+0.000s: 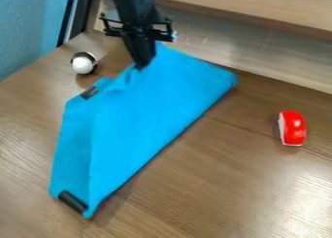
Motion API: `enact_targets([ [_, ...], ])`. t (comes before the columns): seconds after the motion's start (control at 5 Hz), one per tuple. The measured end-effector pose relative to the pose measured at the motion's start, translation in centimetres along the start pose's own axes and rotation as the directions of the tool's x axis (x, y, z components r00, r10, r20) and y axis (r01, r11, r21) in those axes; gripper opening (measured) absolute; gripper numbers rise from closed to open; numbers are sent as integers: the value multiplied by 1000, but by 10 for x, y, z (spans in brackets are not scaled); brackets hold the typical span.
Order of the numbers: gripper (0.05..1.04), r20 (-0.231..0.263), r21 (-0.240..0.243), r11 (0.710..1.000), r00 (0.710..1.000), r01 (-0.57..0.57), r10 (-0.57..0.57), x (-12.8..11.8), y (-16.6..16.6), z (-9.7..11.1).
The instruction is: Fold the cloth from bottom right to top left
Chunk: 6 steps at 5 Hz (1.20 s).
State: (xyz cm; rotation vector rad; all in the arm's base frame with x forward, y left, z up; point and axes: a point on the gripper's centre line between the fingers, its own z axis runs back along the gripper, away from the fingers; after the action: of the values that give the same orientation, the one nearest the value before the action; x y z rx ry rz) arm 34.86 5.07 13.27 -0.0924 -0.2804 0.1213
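On the wooden table (207, 193), the blue cloth (146, 118) spreads below the claw (141, 65) pinching it.

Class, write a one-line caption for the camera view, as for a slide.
A black gripper at the upper edge of a folded blue cloth, with a red object lying to the right.

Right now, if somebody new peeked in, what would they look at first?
Probably the big bright blue cloth, spread at a slant across the middle of the wooden table with its right edge running diagonally. Next, the black tool that comes down from the top and pinches the cloth's upper part. Then maybe the shiny red and white thing, sitting by itself on the right.
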Motion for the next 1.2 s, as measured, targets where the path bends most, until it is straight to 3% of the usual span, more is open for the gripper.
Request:
enact_targets([
  [0.4, 62, -33, 14, 998, 998, -56, 56, -1, 32, -8],
  [1.2, 59, -156, 29, 985, 973, -170, 173, -26, 76, -67],
])
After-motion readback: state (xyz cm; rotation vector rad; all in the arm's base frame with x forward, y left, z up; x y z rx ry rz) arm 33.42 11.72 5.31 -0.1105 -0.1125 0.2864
